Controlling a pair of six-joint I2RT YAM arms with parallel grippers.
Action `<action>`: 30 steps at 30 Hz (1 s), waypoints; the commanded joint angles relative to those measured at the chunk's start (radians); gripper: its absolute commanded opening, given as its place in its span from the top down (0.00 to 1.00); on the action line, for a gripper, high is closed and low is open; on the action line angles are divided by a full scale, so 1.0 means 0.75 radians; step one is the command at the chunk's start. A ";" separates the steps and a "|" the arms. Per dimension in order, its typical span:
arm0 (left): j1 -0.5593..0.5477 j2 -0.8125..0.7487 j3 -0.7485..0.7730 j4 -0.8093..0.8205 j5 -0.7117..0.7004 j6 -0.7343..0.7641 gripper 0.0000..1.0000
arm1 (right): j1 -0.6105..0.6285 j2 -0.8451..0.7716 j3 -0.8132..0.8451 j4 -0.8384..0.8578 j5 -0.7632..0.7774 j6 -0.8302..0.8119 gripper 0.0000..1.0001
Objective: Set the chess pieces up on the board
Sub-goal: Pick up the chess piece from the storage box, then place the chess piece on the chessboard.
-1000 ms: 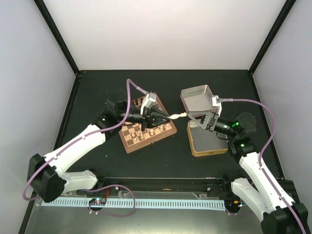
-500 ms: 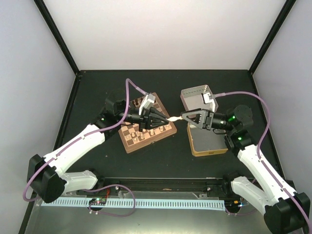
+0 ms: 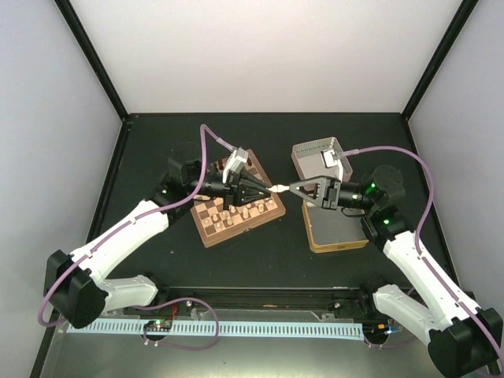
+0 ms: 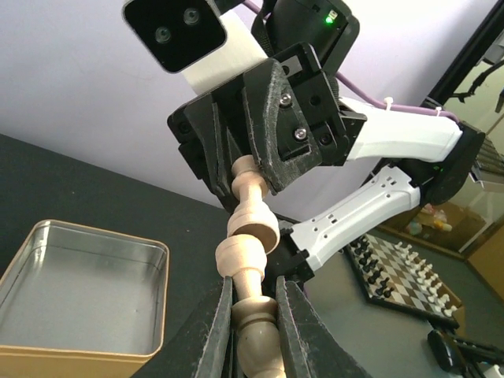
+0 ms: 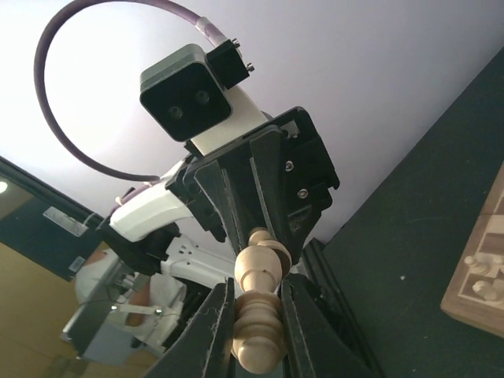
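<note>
A pale cream chess piece [image 3: 279,189] hangs in the air between the board [image 3: 236,233] and the gold tin [image 3: 337,236], with both grippers on it. My left gripper [image 3: 269,189] is shut on one end; in the left wrist view its fingers [image 4: 223,315] clamp the piece [image 4: 248,236]. My right gripper [image 3: 290,189] is shut on the other end, its fingers [image 5: 216,315] pressed against the piece [image 5: 264,276]. Several small pieces stand on the board, some pale ones [image 5: 476,264] showing in the right wrist view.
A pinkish-silver tin lid [image 3: 316,160] lies behind the gold tin, right of the board. The open tin [image 4: 87,236] shows to the left of the grippers in the left wrist view. Black frame posts rise at the table's back corners.
The right gripper swung left to meet the left gripper and shut on the free end of the piece. The left gripper stayed shut on it, shifting slightly.
</note>
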 commanded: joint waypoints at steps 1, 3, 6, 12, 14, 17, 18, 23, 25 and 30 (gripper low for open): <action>0.029 -0.022 0.011 -0.002 -0.072 -0.010 0.98 | 0.009 0.012 0.086 -0.168 0.082 -0.122 0.92; 0.058 -0.036 0.012 -0.066 -0.170 -0.011 0.98 | 0.009 0.034 0.127 -0.333 0.162 -0.223 0.95; 0.130 -0.069 0.020 -0.231 -0.377 -0.017 0.98 | 0.009 0.099 0.218 -0.651 0.305 -0.410 0.97; 0.244 -0.210 0.026 -0.675 -1.046 0.024 0.99 | 0.144 0.278 0.443 -1.122 0.722 -0.689 0.99; 0.269 -0.271 0.015 -0.779 -1.225 0.038 0.98 | 0.229 0.369 0.531 -1.237 0.861 -0.741 0.99; 0.315 -0.362 0.004 -0.911 -1.393 0.079 0.99 | 0.362 0.524 0.679 -1.405 1.062 -0.804 0.99; 0.325 -0.389 0.001 -0.948 -1.434 0.093 0.98 | 0.405 0.575 0.730 -1.450 1.117 -0.816 0.99; 0.356 -0.484 -0.042 -1.052 -1.571 0.125 0.98 | 0.569 0.846 0.969 -1.644 1.316 -0.852 0.99; 0.365 -0.513 -0.087 -1.057 -1.584 0.131 0.98 | 0.626 0.944 1.072 -1.713 1.381 -0.862 0.99; 0.376 -0.554 -0.180 -1.032 -1.570 0.121 0.98 | 0.738 1.142 1.247 -1.848 1.480 -0.873 0.98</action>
